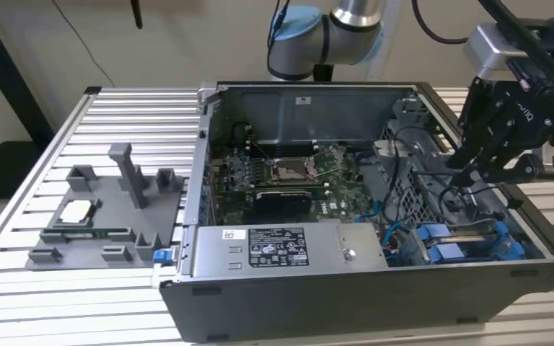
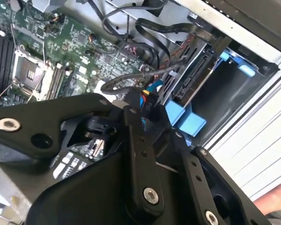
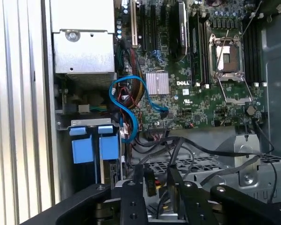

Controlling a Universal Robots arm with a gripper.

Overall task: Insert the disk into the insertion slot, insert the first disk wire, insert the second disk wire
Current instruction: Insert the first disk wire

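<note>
Gripper: fingers (image 3: 132,197) part open around a black wire plug (image 3: 150,182), with its leads trailing into the cable bundle.
Plug vs disk: in the second wrist view the wire plug (image 2: 147,101) sits near the disk's connector edge but apart from it, not seated.
Disk: disk (image 2: 192,84) lies in the insertion slot (image 2: 201,49), just past the fingertips, with the blue carrier tabs (image 2: 187,119) beside it.
Exterior view: fingers (image 1: 493,155) hang over the case corner on the exterior view's right, above the blue carrier tabs (image 1: 441,241).
Behind: blue data cable (image 3: 126,103) loops beside the motherboard (image 3: 201,93), and the power-supply box (image 1: 287,249) is alongside.
Far: PC case (image 1: 354,303) stands on the slatted table (image 1: 27,288), with a grey fixture tray (image 1: 104,216) on the exterior view's left, well apart from the fingers.
</note>
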